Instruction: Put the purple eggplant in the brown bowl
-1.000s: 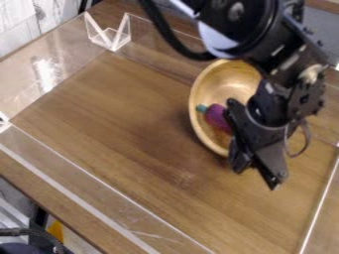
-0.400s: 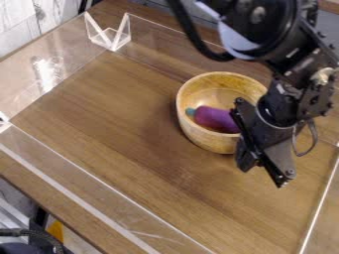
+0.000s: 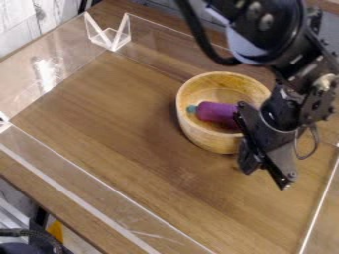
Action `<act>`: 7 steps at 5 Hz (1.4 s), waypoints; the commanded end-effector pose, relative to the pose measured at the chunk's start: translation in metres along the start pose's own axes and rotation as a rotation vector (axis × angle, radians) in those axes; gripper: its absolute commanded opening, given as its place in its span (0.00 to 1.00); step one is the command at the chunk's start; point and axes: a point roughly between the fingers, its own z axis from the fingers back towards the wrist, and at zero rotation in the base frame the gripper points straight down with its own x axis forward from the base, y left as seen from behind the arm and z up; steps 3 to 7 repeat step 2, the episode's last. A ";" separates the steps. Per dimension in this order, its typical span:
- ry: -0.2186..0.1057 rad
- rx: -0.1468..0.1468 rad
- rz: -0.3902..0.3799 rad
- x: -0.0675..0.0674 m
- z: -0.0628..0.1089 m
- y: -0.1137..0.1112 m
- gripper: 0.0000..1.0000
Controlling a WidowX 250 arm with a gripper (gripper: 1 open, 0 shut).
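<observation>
So the purple eggplant (image 3: 217, 111) is lying inside the brown bowl (image 3: 199, 137), toward its right side, with my arm covering one end. My hand (image 3: 265, 171) is pinched shut on nothing, pointing down right at the bowl's near-right rim. Bowl sits on the wooden surface (image 3: 106, 109).

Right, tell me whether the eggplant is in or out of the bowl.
In. The purple eggplant lies on its side inside the brown bowl, below the rim.
</observation>
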 end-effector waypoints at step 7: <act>-0.044 0.007 0.001 0.014 0.004 0.003 0.00</act>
